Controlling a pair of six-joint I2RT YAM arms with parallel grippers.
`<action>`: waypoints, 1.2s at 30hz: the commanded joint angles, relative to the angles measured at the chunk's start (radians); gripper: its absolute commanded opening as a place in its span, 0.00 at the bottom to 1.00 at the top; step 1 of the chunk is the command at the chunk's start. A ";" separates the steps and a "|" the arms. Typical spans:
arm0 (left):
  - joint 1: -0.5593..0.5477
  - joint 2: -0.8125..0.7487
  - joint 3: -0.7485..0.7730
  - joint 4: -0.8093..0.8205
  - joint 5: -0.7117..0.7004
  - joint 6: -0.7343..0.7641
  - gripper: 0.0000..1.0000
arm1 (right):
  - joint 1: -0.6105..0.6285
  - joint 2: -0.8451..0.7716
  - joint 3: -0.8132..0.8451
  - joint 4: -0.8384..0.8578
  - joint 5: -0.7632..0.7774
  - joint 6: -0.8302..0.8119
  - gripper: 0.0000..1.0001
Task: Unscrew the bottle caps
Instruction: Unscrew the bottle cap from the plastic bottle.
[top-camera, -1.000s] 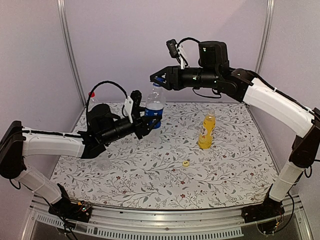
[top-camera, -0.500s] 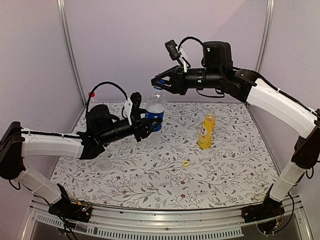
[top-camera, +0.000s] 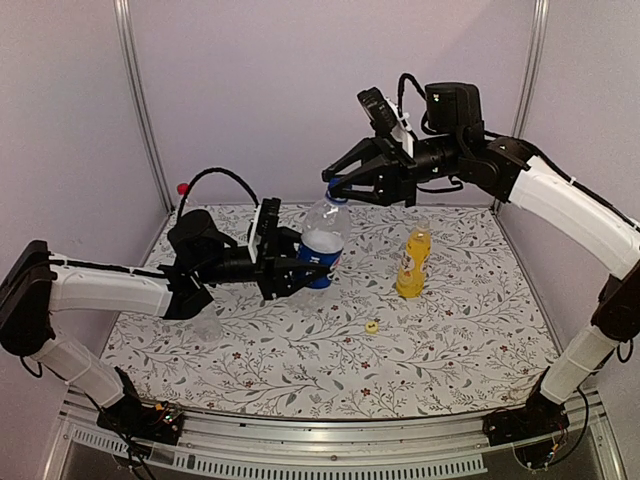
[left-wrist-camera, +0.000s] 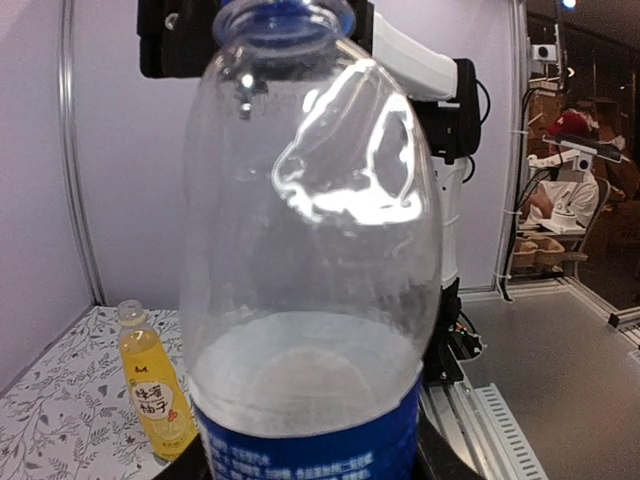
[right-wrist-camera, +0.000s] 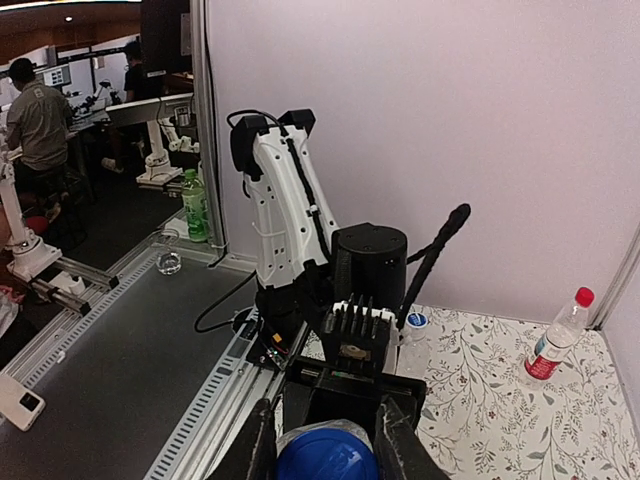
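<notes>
Yellow and tiny, a cap (top-camera: 371, 326) lies on the counter (top-camera: 450, 350), on the near side of both pincers. Further in, the left pincer (top-camera: 303, 268) hugs the blue bottle (top-camera: 322, 238) around its label and holds it leaning a bit. Just above that, the right pincer (top-camera: 338, 186) is squeezed tight on the blue cap (right-wrist-camera: 327, 455) at the top of that bottle. So the job right now looks like twisting this cap off.

To do it well, I think the left pincer should hold firm so the bottle cannot spin. It should not squash the bottle, though, because the soft plastic side looks dented. The right pincer should turn straight around the neck, not pull sideways, and lift away only when the cap is loose.

The yellow bottle (top-camera: 413, 262) stands below and to the right of the right pincer, well apart. Farthest off, behind the left pincer, a red-cap bottle (right-wrist-camera: 553, 345) stands by the wall.
</notes>
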 joint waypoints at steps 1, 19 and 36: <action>0.010 0.028 0.009 0.147 0.172 -0.062 0.44 | -0.042 0.024 0.039 -0.035 -0.144 -0.048 0.21; 0.017 0.026 0.018 0.075 0.011 -0.063 0.41 | -0.047 0.045 0.042 0.029 0.049 0.121 0.52; 0.012 -0.024 0.027 -0.111 -0.386 -0.005 0.42 | -0.028 -0.021 -0.007 0.170 0.595 0.561 0.92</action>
